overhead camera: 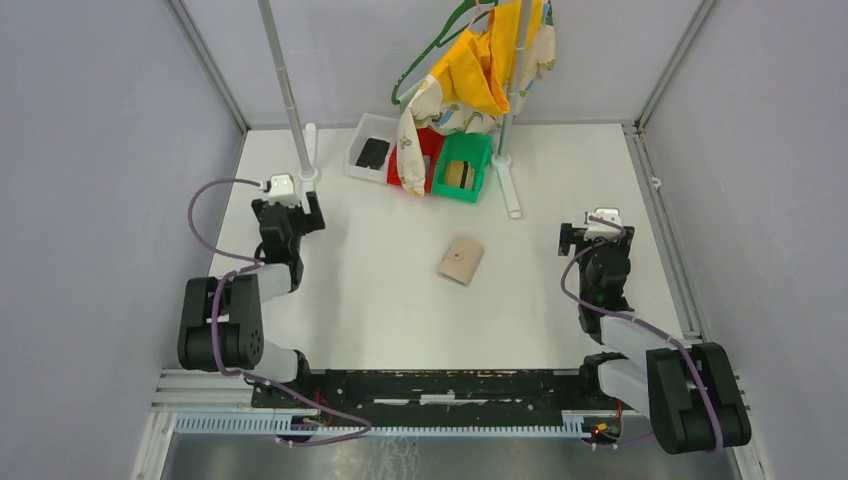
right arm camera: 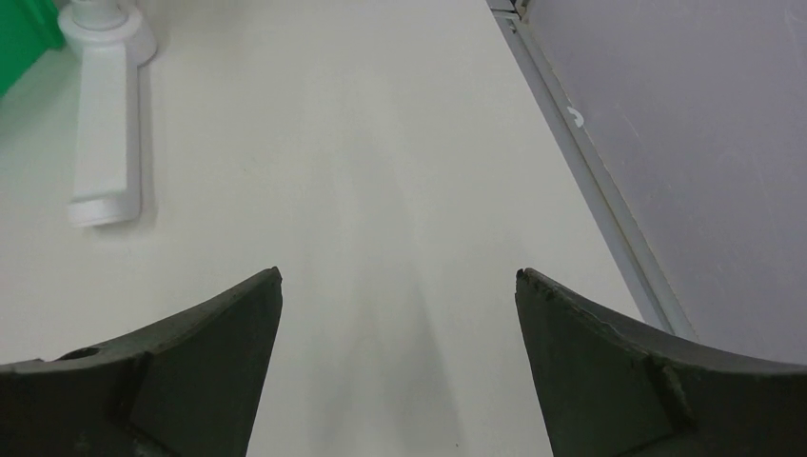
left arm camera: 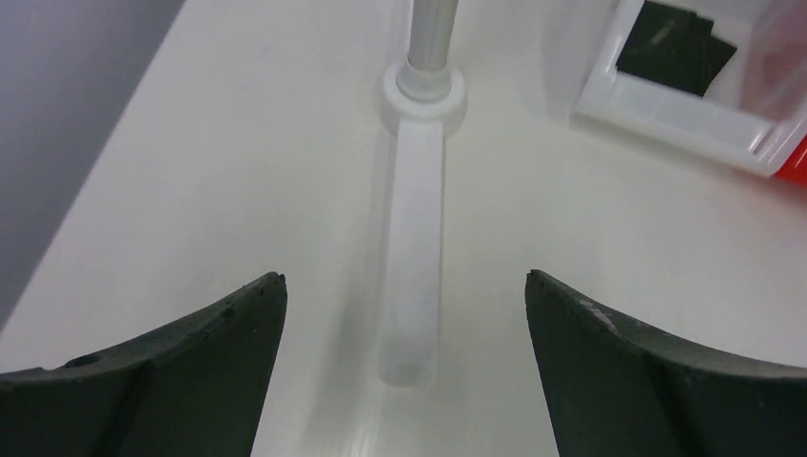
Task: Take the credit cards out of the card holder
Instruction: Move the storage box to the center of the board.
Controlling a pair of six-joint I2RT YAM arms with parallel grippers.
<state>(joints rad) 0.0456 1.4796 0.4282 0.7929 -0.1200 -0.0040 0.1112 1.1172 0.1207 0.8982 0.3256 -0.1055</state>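
1. The card holder [overhead camera: 460, 261] lies flat and folded shut near the middle of the table [overhead camera: 360, 310], snap tab up; no credit cards show, presumably tucked inside
2. I judge it light, soft and apt to slide; the cards should be thin, stiff and slick
3. I would pin one edge, lift the flap at the tab, then pinch a card's exposed edge
4. The left gripper [left arm camera: 404, 281] is spread wide and empty, well left of the holder, facing a pole base [left arm camera: 424, 90]
5. The right gripper [right arm camera: 398, 276] is likewise released, well to its right; the holder sits between them
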